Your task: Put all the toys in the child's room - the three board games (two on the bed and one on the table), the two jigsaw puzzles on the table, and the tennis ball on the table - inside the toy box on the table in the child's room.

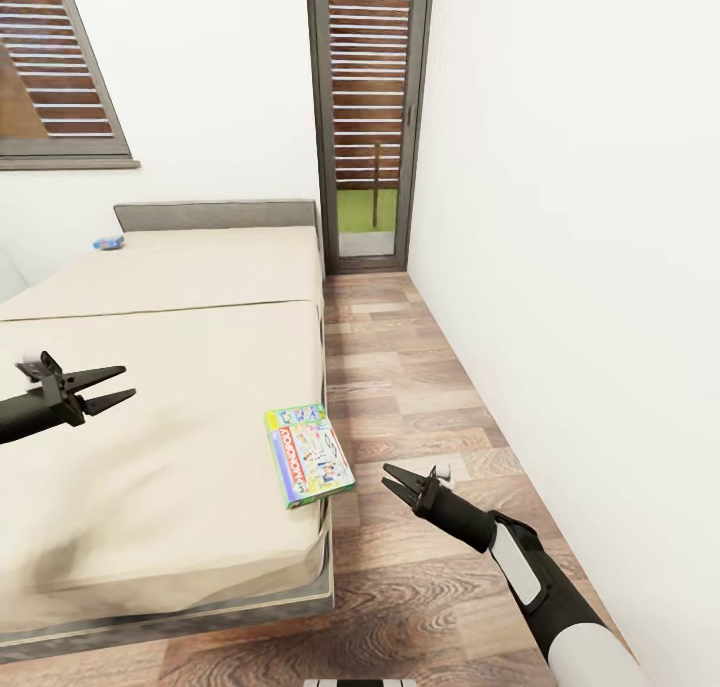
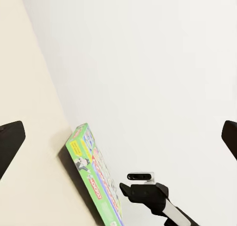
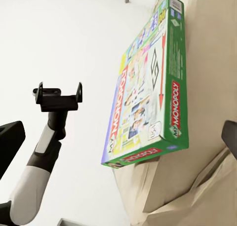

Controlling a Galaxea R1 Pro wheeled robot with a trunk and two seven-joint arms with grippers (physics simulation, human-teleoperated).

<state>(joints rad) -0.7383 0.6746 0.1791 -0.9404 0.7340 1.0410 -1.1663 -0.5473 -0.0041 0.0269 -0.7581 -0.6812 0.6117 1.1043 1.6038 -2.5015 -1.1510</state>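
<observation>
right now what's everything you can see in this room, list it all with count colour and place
green board game: one, green with printed MONOPOLY lid, flat on the bed's near right corner, slightly over the edge
blue board game: one, small, blue, far end of the bed by the headboard
bed: one, beige mattress, left half of the head view
headboard: one, grey, against the far wall
glass door: one, dark frame, brown slats outside, far wall
window: one, dark frame, upper left wall
floor: brown wood planks, right of the bed
left gripper: one, black, open, above the mattress
right gripper: one, black, open, beside the bed near the green board game
</observation>
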